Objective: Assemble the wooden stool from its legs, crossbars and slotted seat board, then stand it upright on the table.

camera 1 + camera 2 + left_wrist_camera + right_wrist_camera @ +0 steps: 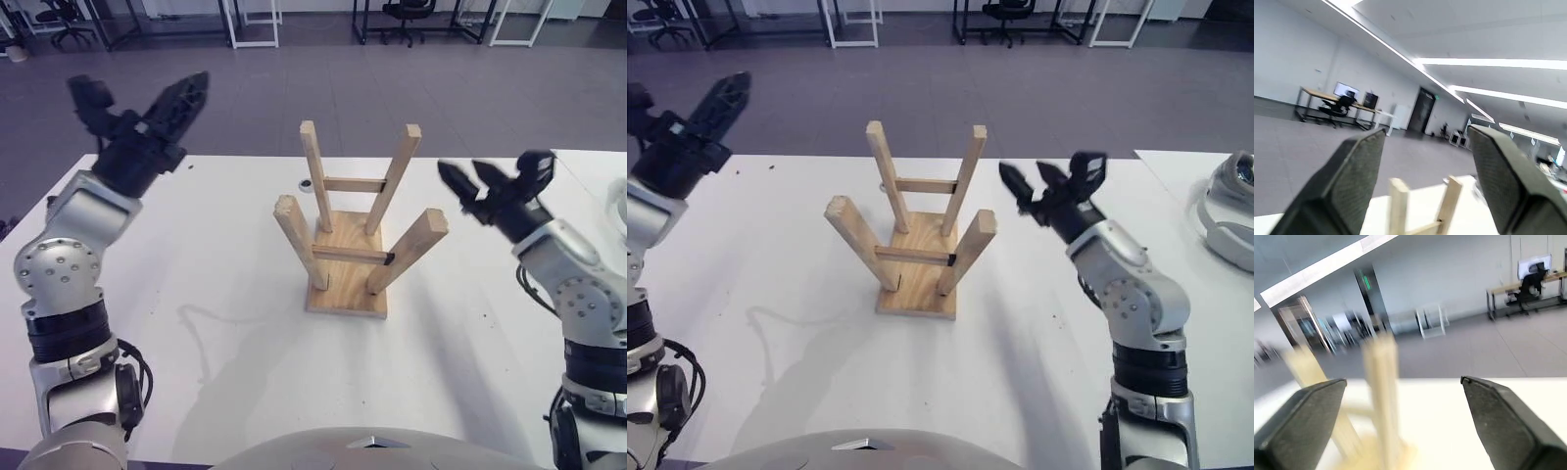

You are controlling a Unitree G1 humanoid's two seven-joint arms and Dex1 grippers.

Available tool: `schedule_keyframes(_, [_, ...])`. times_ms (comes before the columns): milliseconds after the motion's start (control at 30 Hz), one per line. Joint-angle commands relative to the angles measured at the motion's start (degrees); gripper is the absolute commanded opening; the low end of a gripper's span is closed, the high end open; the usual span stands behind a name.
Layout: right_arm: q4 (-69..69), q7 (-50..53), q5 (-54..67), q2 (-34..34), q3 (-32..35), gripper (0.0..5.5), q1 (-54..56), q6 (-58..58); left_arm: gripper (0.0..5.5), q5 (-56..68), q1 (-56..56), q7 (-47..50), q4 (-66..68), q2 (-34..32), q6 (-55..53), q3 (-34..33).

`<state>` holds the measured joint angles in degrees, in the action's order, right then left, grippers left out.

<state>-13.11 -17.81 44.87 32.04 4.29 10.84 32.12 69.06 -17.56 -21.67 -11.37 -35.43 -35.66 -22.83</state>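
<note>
The wooden stool (349,217) rests upside down on its seat board (345,290) in the middle of the white table (206,264). Its four legs point up and two crossbars (354,184) join them. My left gripper (139,82) is raised above the table's far left corner, open and empty, well clear of the stool. In the left wrist view the left gripper (1427,134) frames two leg tops (1399,203). Just right of the stool, my right gripper (458,168) hovers open near the front right leg (409,250) without touching it. The right gripper (1403,382) sees a blurred leg (1381,391) ahead.
A white headset-like object (1227,211) lies on a neighbouring table at the far right. A small dark item (305,184) sits on the table behind the stool. Grey floor with office chairs and desk frames lies beyond the far edge.
</note>
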Motion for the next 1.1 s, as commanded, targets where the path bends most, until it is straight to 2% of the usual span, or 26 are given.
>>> schedule_keyframes(33, [-8.1, -14.0, 0.1, -2.4, -11.2, 4.37, -4.7, -1.0, 3.09, -18.6, 19.7, -9.6, 0.8, -6.0, 3.5, 8.1])
schedule_keyframes(100, [-15.6, -17.9, 3.2, -1.8, -13.5, 4.37, -7.1, 0.9, 3.09, -24.5, 27.0, -14.3, 0.6, -7.7, 5.8, 9.8])
schedule_keyframes(200, [-20.8, -22.8, 2.8, 3.5, -14.3, 4.37, -12.9, 3.0, 3.09, -32.3, 34.9, -19.8, -0.4, -10.3, 9.3, 12.2])
schedule_keyframes(333, [-15.1, -33.7, -11.1, 19.4, -13.9, 4.37, -27.0, -4.0, 3.09, -45.5, 39.3, -24.2, -1.1, -14.8, 14.5, 19.9])
schedule_keyframes(400, [-9.8, -33.1, -13.3, 17.4, -11.3, 4.37, -25.5, -7.2, 3.09, -48.3, 36.8, -24.6, -0.8, -14.1, 15.1, 22.6])
schedule_keyframes(500, [10.5, -25.6, -15.7, 7.2, -6.6, 4.37, -10.9, -11.6, 3.09, -53.7, 26.6, -21.6, 3.6, -9.1, 14.4, 28.2])
schedule_keyframes(667, [45.7, -17.7, -34.7, -1.2, -14.2, 4.37, 9.5, -25.7, 3.09, -58.0, 22.3, -20.7, 9.5, -7.1, 14.9, 31.4])
schedule_keyframes(733, [50.2, -22.9, -34.2, -4.8, -14.8, 4.37, 12.4, -28.0, 3.09, -59.4, 19.5, -21.0, 12.4, -6.7, 15.8, 32.4])
schedule_keyframes(767, [50.2, -26.8, -33.4, -5.5, -15.1, 4.37, 11.7, -28.4, 3.09, -60.1, 16.7, -21.0, 14.8, -5.7, 16.5, 33.3])
schedule_keyframes(867, [46.0, -32.8, -32.0, -4.5, -14.7, 4.37, 6.0, -27.6, 3.09, -57.2, 6.0, -19.8, 25.9, 4.2, 18.2, 32.8])
schedule_keyframes(967, [36.6, -26.0, -31.1, -4.1, -10.0, 4.37, -1.6, -24.7, 3.09, -53.2, 2.5, -16.5, 30.5, 12.1, 20.9, 27.8])
schedule_keyframes(1100, [21.1, -10.7, -31.7, -5.8, -1.4, 4.37, -10.9, -20.0, 3.09, -51.9, 13.8, -14.6, 24.2, 8.7, 24.1, 18.9])
